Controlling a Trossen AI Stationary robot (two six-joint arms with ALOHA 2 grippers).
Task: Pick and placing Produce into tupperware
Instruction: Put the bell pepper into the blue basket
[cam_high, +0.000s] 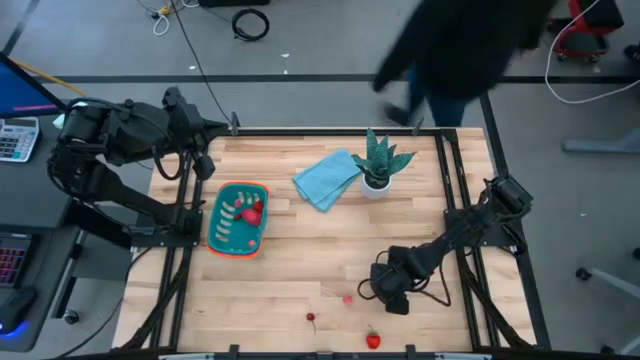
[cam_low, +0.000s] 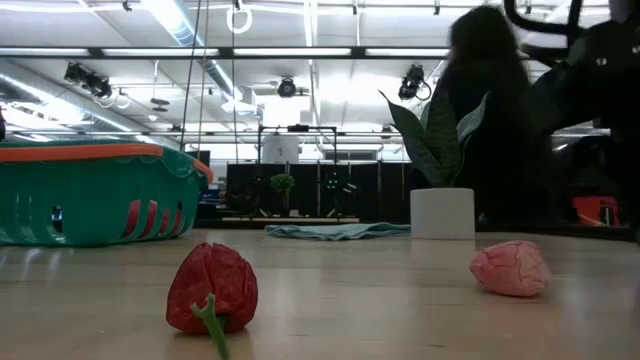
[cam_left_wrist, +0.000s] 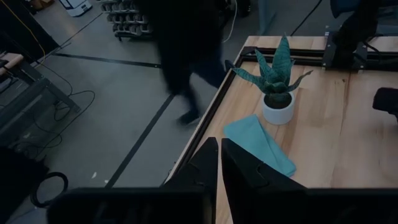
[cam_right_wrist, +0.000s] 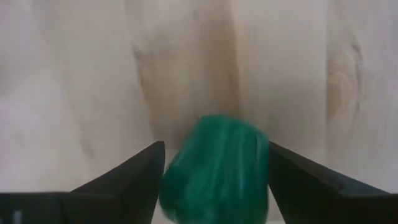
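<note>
Right tool (cam_right_wrist: 214, 180) is down on the bench (cam_high: 300, 280), fingers spread with the green piece (cam_right_wrist: 214, 168) sitting right between them, so it looks lined up to pinch it. The container (cam_high: 238, 219) is well off to its side. Left tool (cam_left_wrist: 219, 168) waits pinched together, holding nothing.

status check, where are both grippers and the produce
Right gripper down at the table, fingers either side of green piece. Left gripper shut, parked beyond tupperware. Nothing blocking.
</note>
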